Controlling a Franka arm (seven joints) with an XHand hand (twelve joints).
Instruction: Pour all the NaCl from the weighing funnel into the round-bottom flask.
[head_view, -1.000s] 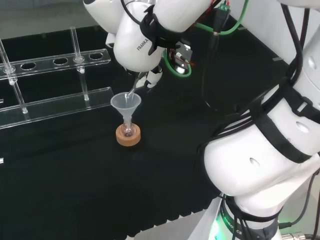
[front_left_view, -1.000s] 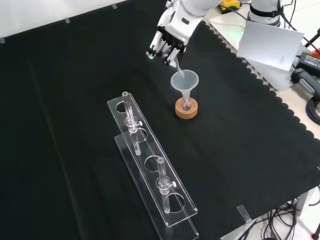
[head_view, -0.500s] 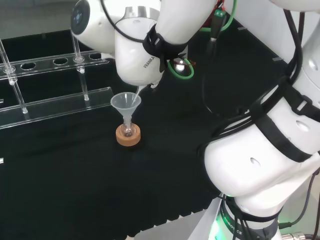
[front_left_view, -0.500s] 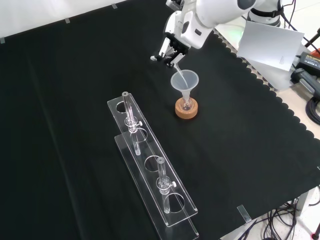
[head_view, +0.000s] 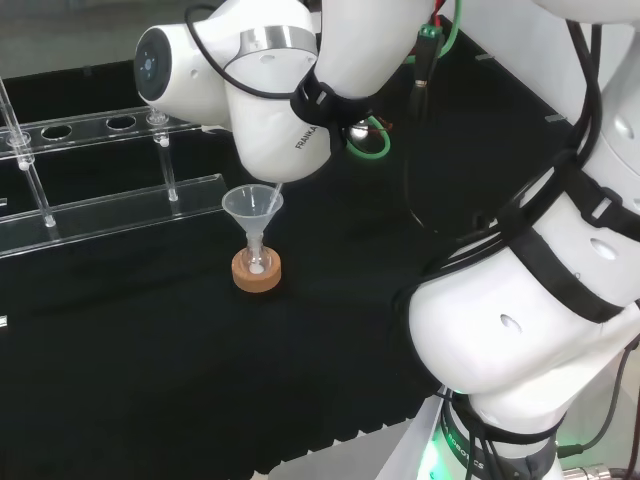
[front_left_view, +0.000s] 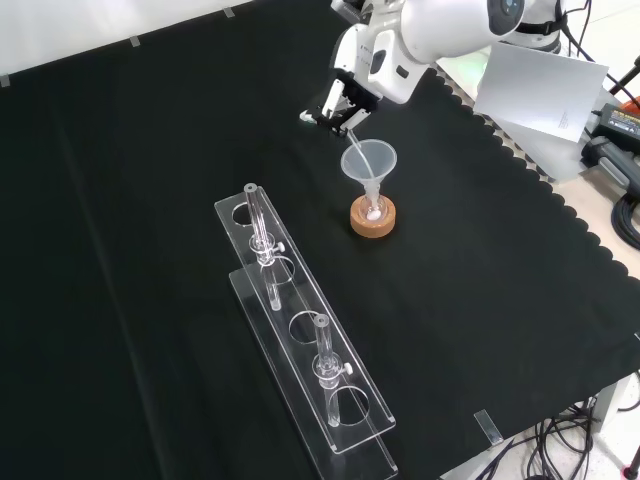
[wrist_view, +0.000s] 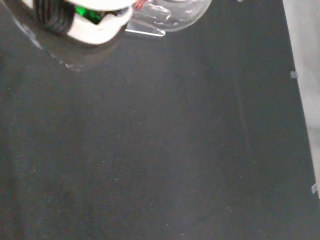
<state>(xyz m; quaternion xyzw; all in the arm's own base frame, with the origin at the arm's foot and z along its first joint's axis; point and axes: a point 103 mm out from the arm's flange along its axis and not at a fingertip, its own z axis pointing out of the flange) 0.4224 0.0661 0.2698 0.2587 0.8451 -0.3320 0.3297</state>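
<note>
In the front view the hand (front_left_view: 341, 100) comes in from the top, its dark fingers curled round a slim clear piece, the weighing funnel (front_left_view: 352, 124), which slants down with its tip over the rim of a plastic funnel (front_left_view: 369, 160). The head view hides the hand behind a big white arm link (head_view: 275, 120); there a thin clear tip of the weighing funnel (head_view: 275, 190) pokes out from under that link, just above the plastic funnel (head_view: 252, 205).

The plastic funnel stands upright with its stem in the neck of the small round-bottom flask (front_left_view: 373, 211), which sits on a cork ring (front_left_view: 372, 222). Both fixed views show a white patch inside the flask (head_view: 257, 266), low in the bulb; the head view shows it more plainly, against the cork ring (head_view: 256, 272).

The wrist view looks past a white part of the hand (wrist_view: 95, 25) with a green light on it, down on bare black cloth (wrist_view: 150, 140), with a piece of clear ware (wrist_view: 170, 12) at the picture's edge; I cannot tell what that piece is.

Farther out, the front view shows a clear rack (front_left_view: 305, 335) lying lengthwise toward the near edge of the cloth (front_left_view: 150, 200), well apart from the flask, with two clear tubes standing in it. In the head view the rack (head_view: 110, 160) runs along the left side, behind the flask.
</note>
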